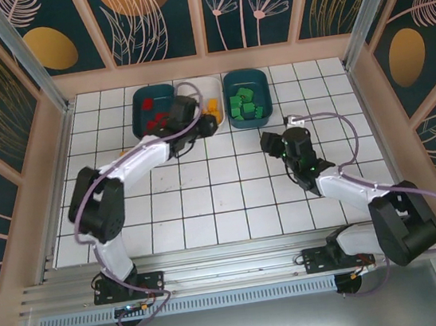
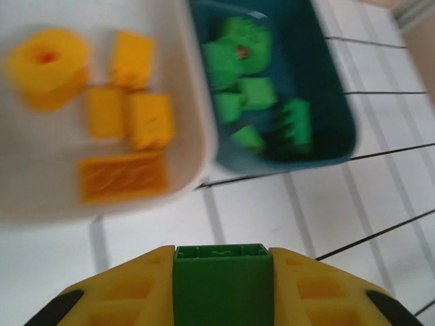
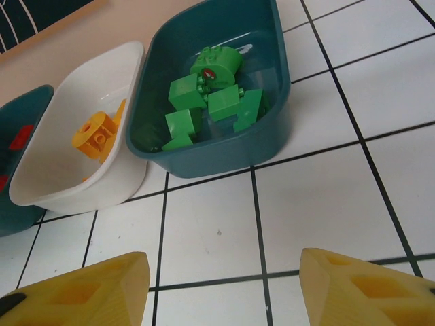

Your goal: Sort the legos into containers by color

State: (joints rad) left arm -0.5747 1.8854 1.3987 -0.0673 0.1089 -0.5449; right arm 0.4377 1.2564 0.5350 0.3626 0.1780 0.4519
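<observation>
The left end effector (image 2: 222, 257) is pinched narrow on a green lego (image 2: 223, 288). The brick sits snug between the two yellow fingers (image 2: 136, 285). Just past it is the white counter (image 2: 272, 210). A bit farther is the white container (image 2: 198, 81) with the yellow legos (image 2: 136, 115) in it. Right beside that is the teal container (image 2: 323, 64) with the other green legos (image 2: 251, 92).

I think the job now is to put this green one with its friends. To do it well, the arm should go right until the brick is above the middle of the teal container, not the white one. Then it should go low and let go, so the brick does not bounce out.

The right end effector (image 3: 221, 261) is wide and holds nothing. It hangs above the counter near the teal container, so the left arm should take care not to bump it. The red legos (image 1: 156, 121) lie in the far-left container (image 1: 136, 101).
</observation>
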